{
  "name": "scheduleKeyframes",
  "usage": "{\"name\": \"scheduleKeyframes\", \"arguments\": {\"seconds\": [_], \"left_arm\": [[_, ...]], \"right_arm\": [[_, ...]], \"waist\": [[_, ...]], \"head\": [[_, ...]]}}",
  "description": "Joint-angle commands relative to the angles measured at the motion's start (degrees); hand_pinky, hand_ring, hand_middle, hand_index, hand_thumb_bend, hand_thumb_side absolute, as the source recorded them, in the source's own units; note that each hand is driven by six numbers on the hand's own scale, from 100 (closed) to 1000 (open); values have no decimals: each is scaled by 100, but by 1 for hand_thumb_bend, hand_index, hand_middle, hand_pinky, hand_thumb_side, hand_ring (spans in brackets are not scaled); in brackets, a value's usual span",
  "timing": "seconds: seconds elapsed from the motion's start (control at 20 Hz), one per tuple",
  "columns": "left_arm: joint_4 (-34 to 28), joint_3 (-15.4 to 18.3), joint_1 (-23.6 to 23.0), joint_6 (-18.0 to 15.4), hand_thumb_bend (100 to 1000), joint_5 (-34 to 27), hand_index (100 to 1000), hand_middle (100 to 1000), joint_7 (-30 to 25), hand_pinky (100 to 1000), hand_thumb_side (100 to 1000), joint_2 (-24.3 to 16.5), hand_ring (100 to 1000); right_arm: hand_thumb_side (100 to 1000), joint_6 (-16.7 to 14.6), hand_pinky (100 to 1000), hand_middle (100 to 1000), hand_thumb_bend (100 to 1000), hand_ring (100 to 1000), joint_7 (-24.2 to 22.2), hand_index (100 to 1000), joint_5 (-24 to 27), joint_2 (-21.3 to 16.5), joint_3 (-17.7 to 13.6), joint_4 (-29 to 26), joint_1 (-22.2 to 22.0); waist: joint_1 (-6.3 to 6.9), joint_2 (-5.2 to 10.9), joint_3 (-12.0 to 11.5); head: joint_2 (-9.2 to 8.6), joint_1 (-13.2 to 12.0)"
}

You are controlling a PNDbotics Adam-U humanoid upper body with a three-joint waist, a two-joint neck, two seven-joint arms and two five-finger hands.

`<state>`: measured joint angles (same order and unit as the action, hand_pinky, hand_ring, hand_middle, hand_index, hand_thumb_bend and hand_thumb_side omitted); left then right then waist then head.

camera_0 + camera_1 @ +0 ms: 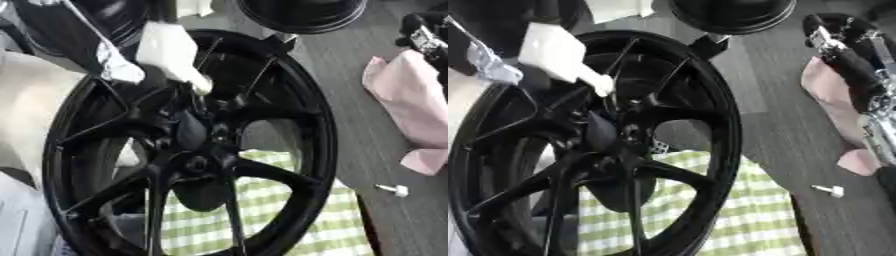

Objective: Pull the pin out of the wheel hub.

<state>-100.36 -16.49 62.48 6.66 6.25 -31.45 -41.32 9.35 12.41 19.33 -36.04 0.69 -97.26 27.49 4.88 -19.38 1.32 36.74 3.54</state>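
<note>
A large black wheel [289, 90] stands tilted in front of me, its hub [199, 162] low in the middle of the spokes. A small white pin [394, 189] lies on the grey table to the wheel's right, apart from the hub. My left arm [79, 25] comes in from the upper left; a white tapered part [171, 55] reaches down to the spokes just above the hub, and the hand itself shows silver against the black metal. My right hand [846, 55] shows at the right edge over a pink cloth, away from the wheel.
A green and white checked cloth [280, 215] lies under the wheel. The pink cloth [411, 105] lies at the right. A second black rim [302, 15] stands at the far edge. Pale covering [26, 115] lies to the left.
</note>
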Motion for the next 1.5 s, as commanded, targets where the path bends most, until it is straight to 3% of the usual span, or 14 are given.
{"name": "scheduleKeyframes", "arguments": {"seconds": [0.05,0.3,0.5,0.7,0.9,1.05,1.15,1.2,1.25,1.5], "left_arm": [[160,605,-158,18,550,18,331,433,515,702,100,-578,609],[178,1367,-1366,60,539,49,344,443,1295,708,100,-1698,613],[92,2085,-2622,222,544,43,347,442,2037,701,100,-2176,610],[250,2711,-3626,321,547,-128,354,438,2676,688,100,-2100,604],[495,3093,-4215,363,519,-221,381,446,3092,680,100,-1855,603],[733,3258,-4461,349,607,-327,445,476,3225,688,100,-1628,619],[886,3296,-4594,305,755,-435,710,611,3086,742,281,-1513,718],[942,3313,-4650,277,826,-466,774,658,2942,758,361,-1475,752],[982,3345,-4697,238,897,-461,816,699,2827,767,429,-1439,777],[1132,3489,-4814,150,910,-415,840,714,2717,769,480,-1344,786]], "right_arm": [[456,-10,952,671,339,729,49,779,48,-181,-99,-86,7],[455,-54,951,671,339,729,138,778,39,-302,-196,-123,-41],[456,-88,950,670,335,729,217,778,52,-331,-277,-164,-66],[456,-113,950,670,335,729,301,778,61,-364,-359,-178,-125],[455,-137,950,670,334,729,358,778,74,-371,-413,-190,-150],[455,-147,950,670,333,729,380,778,92,-360,-433,-199,-150],[454,-150,949,670,333,729,389,778,104,-355,-440,-199,-151],[454,-153,949,670,333,729,391,778,108,-353,-443,-200,-151],[454,-155,949,670,332,729,394,778,114,-351,-446,-200,-155],[456,-164,949,670,329,729,406,779,130,-355,-459,-197,-180]], "waist": [[-46,165,-53],[-66,91,-157],[-112,13,-192],[-180,-44,-270],[-230,-56,-329],[-262,-48,-338],[-282,-40,-333],[-290,-33,-328],[-301,-23,-324],[-332,16,-326]], "head": [[66,38],[109,106],[55,99],[9,96],[-9,100],[-13,84],[-9,71],[-9,57],[-4,45],[10,60]]}}
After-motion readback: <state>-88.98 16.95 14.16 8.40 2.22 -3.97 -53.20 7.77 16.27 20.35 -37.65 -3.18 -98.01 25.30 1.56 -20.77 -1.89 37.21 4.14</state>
